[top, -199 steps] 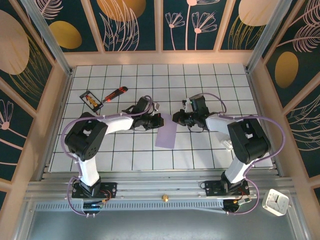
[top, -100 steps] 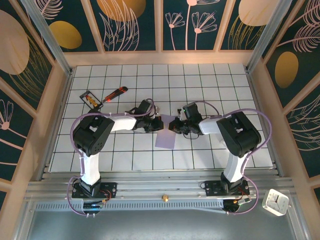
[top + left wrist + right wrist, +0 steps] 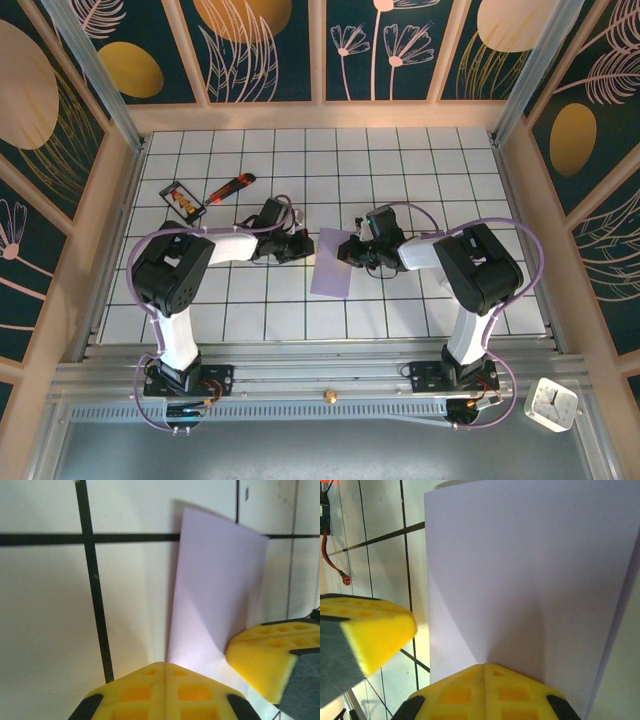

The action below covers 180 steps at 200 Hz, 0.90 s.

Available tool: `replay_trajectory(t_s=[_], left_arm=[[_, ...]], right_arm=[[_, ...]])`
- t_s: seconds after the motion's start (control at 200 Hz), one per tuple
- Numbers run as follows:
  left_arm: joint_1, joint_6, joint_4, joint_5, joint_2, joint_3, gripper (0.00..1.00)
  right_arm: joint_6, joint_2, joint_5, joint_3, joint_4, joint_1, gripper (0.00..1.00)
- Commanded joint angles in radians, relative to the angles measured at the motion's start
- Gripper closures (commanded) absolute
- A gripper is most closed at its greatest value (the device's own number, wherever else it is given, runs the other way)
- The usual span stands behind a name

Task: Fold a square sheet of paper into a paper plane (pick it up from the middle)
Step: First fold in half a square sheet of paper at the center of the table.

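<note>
Looking down from the top external view, the square sheet of paper (image 3: 333, 262) lies near the middle of the tiled table (image 3: 400, 160). It shows as a narrow lavender oblong. The left gripper (image 3: 303, 247) sits just beside its left edge. The right gripper (image 3: 347, 250) is at its right edge. A black-framed card (image 3: 183, 200) and a red-orange utility knife (image 3: 230, 187) lie close together, toward the far left corner.

Left wrist view: the left gripper's yellow pads (image 3: 195, 692) are pressed together. The sheet's left edge appears to meet their seam. Whether they pinch it cannot be told.

Right wrist view: the right gripper's pads (image 3: 455, 695) are closed on the sheet, with shadows fanning from the seam. A strip of table separates the sheet from the left gripper's pad (image 3: 370, 630).
</note>
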Motion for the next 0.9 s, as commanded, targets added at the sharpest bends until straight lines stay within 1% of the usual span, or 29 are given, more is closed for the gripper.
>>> replay_trajectory(t_s=[0.0, 0.27, 0.49, 0.681, 0.761, 0.896], left_arm=[[-0.003, -0.028, 0.044, 0.063, -0.034, 0.003, 0.99], [-0.012, 0.007, -0.018, 0.102, 0.096, 0.143, 0.98], [-0.005, 0.06, -0.091, 0.04, 0.153, 0.172, 1.0], [0.028, 0.078, -0.1, -0.012, 0.109, 0.122, 1.0], [0.031, 0.088, -0.107, -0.02, 0.064, 0.113, 0.94], [0.011, 0.046, -0.064, 0.022, -0.041, 0.055, 0.83]], right_arm=[[-0.039, 0.028, 0.101, -0.036, -0.122, -0.002, 1.0], [-0.05, 0.029, 0.103, -0.019, -0.146, -0.004, 1.0], [-0.053, 0.024, 0.108, -0.021, -0.151, -0.013, 1.0], [-0.068, 0.021, 0.109, -0.02, -0.164, -0.024, 1.0], [-0.08, 0.022, 0.107, -0.013, -0.175, -0.029, 1.0], [-0.133, 0.007, 0.056, 0.009, -0.175, -0.03, 1.0]])
